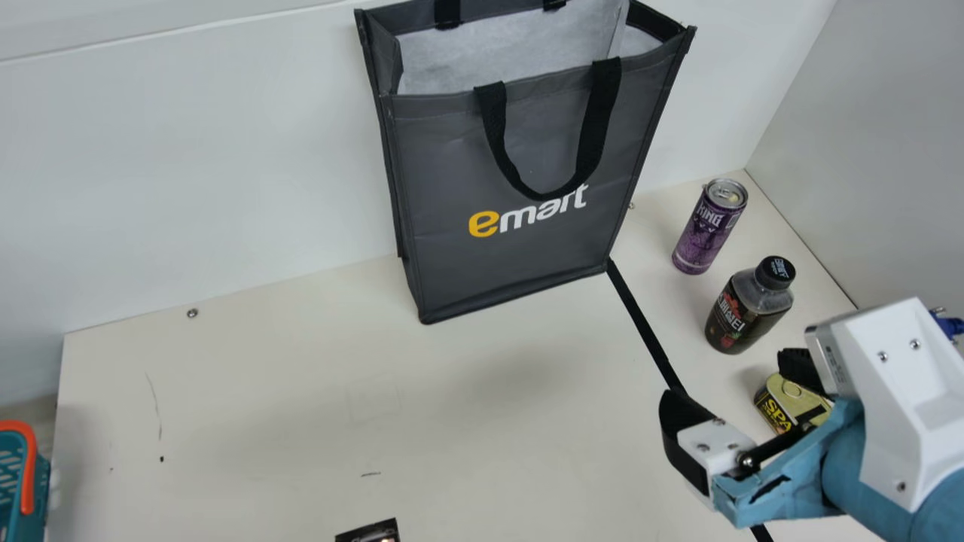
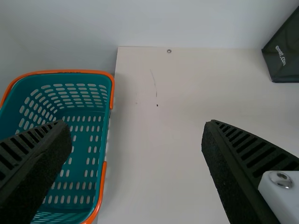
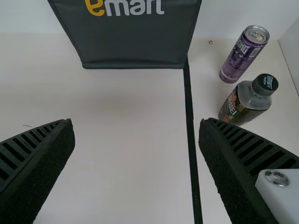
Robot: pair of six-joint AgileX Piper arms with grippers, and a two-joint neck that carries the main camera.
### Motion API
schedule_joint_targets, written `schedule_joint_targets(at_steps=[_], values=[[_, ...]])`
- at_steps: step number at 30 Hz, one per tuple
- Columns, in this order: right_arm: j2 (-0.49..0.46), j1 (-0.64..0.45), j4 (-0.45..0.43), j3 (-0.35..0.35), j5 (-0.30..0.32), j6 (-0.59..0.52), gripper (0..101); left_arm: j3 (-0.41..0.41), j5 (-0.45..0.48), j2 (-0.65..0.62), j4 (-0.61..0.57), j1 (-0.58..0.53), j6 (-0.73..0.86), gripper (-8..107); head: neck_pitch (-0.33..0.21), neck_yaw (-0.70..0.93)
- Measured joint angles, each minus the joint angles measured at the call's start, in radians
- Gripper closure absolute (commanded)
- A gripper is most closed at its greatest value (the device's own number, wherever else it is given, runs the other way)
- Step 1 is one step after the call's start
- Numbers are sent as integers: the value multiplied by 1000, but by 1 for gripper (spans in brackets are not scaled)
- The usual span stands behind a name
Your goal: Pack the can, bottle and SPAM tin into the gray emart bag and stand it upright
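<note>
Main view: emart bag (image 1: 512, 263) upright (can (image 1: 706, 232), bottle (image 1: 745, 310) outside).

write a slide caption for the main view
Bag upright at the wall, can, bottle and tin to its right, the open right gripper partly hiding the tin.

Looks like a robotics lab or test station, judging by the blue-and-white jointed robot arm (image 1: 874, 459) with a flat silver camera module (image 1: 831, 363) fixed at its wrist. Resembles a purpose-built work booth as well, with a flat cream tabletop (image 1: 452, 421) set against a smooth white upright back panel (image 1: 226, 165) and a plain pale-gray side panel (image 1: 889, 150). Also includes a straight black strip (image 1: 644, 324) laid across the tabletop and a small round metal screw (image 1: 192, 313) near its back edge.
</note>
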Motion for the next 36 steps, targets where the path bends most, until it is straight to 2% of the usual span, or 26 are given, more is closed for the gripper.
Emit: schedule_joint_targets(at_steps=[20, 36], values=[[121, 37, -43, -146, 10, -62, 6, 0, 0, 0, 0, 0, 0, 9, 0, 2], [259, 50, -52, -317, 9, -136, 6, 0, 0, 0, 0, 0, 0, 9, 0, 0]])
